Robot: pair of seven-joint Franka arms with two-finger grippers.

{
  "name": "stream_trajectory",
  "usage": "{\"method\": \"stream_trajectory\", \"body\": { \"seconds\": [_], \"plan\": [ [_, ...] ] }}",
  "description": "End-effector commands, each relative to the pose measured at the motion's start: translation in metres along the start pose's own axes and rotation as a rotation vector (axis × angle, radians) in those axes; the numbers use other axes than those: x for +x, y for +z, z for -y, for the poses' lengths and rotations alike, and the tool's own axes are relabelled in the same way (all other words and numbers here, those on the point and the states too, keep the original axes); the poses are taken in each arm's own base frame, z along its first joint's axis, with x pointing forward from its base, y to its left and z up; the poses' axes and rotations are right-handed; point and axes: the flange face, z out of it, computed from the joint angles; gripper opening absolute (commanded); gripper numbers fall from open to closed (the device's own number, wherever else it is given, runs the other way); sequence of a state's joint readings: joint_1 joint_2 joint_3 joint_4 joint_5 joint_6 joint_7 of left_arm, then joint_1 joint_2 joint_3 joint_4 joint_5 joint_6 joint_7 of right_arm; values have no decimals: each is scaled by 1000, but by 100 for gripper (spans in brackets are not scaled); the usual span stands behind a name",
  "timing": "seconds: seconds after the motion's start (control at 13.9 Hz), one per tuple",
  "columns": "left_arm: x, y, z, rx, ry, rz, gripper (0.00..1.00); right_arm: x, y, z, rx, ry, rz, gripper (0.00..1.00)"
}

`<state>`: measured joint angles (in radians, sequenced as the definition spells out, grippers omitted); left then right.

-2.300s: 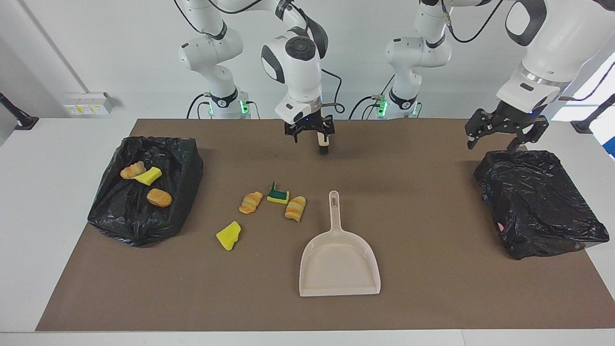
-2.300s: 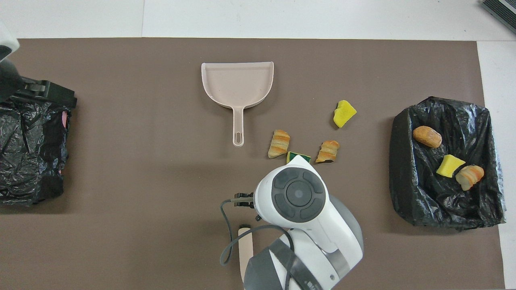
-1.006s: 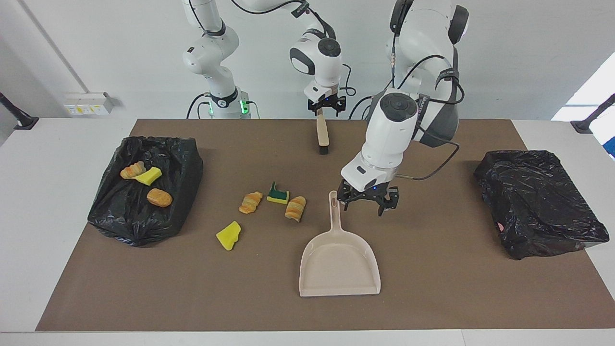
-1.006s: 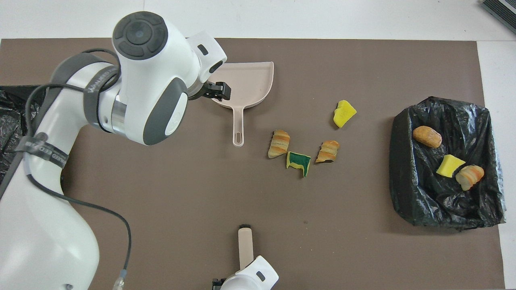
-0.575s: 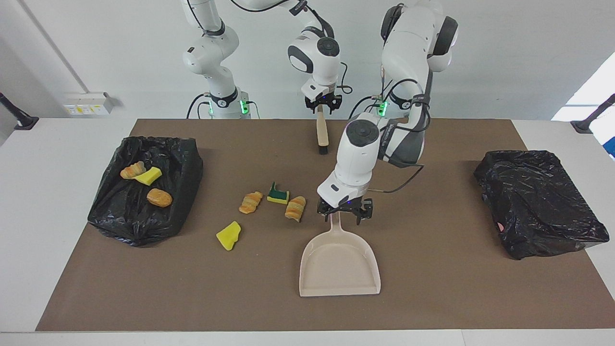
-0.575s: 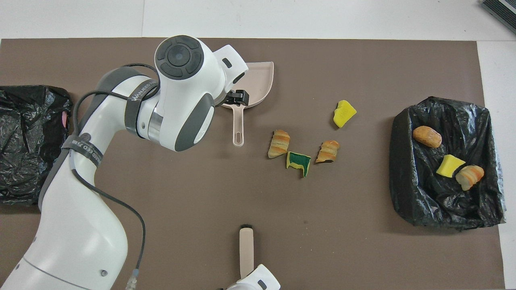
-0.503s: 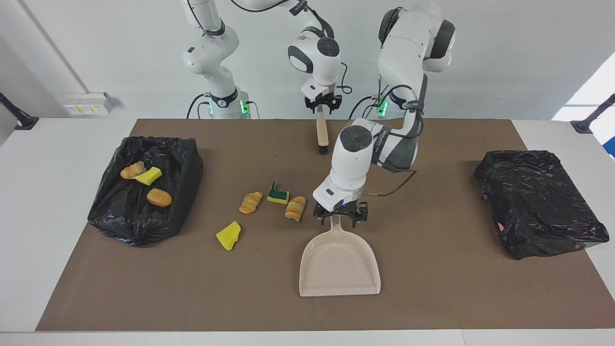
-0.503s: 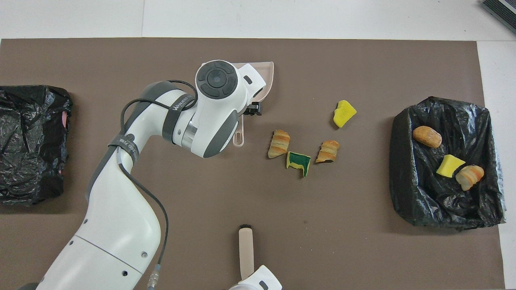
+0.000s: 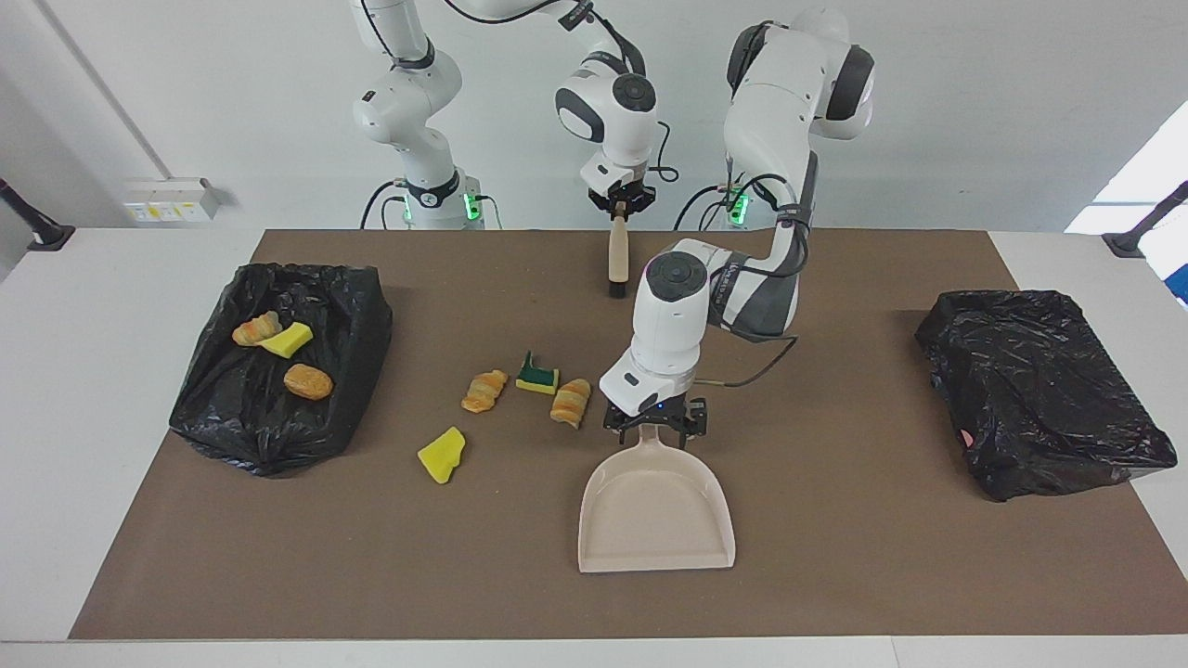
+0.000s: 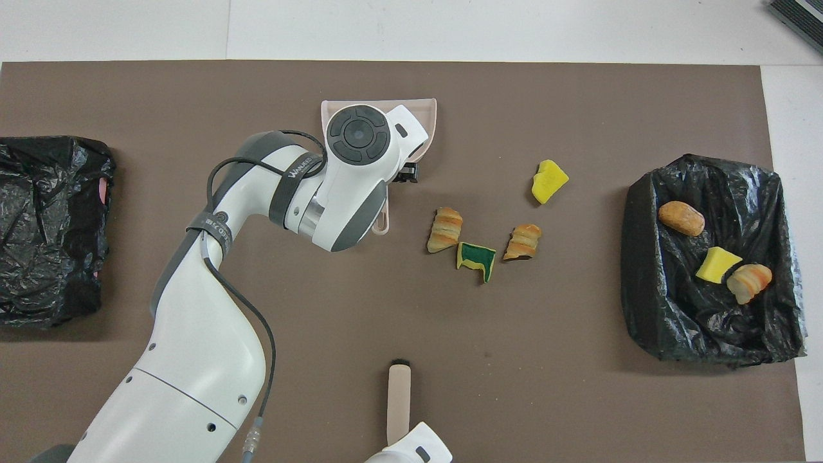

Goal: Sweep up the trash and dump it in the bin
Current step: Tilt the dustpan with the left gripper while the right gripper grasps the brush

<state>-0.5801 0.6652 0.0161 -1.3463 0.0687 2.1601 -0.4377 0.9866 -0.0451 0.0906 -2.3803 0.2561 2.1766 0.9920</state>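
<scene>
Two black-lined bins sit at the ends of the brown mat on the desk (image 9: 56, 390). The bin with trash in it (image 9: 278, 366), at the left of the facing view, holds three pieces: a striped croissant (image 9: 256, 328), a yellow sponge wedge (image 9: 287, 340) touching it, and a bread roll (image 9: 307, 381) a little lower in the frame. The second bin (image 9: 1039, 390), at the right of that view, shows only crumpled black liner with a small pink spot near its lower edge.

Four more pieces of trash lie on the mat in the middle-left of the facing view: two striped croissants (image 9: 484, 390) (image 9: 571, 401), a green-and-yellow sponge (image 9: 537, 376) between them, and a yellow sponge chunk (image 9: 442, 455) lower in the frame, apart from the rest. That makes seven pieces in all, three of them binned.

One beige dustpan (image 9: 657, 506) lies flat at lower centre, empty. The left gripper (image 9: 655, 423) is down at its handle with the fingers spread either side of it, not closed. The right gripper (image 9: 619, 206), at top centre, is clamped on the handle of the one brush (image 9: 614, 260), whose bristles point down the frame.
</scene>
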Motion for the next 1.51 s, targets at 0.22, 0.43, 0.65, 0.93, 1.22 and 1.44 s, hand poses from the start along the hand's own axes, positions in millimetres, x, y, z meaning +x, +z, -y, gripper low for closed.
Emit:
{"method": "stream_trajectory", "body": {
  "seconds": [0.22,0.43,0.65,0.93,1.22,1.44],
  "plan": [
    [3,-8,5,17,-8,-11,0,37,-43,-45,-44,47,109,0],
    [6,-24,12,25,-6,-26,0,57,-83,-92,-40,-11,134,0],
    [1,-53,16,37,89,-9,0,85,-114,-145,-36,-69,154,0],
    [-27,-80,46,64,399,120,0,133,-132,-200,-57,-159,115,0],
    [-37,-87,62,55,684,193,0,197,-127,-274,-65,-212,40,0],
    [-46,-89,70,61,890,280,0,228,-123,-309,-125,-206,-28,0]
  ]
}}
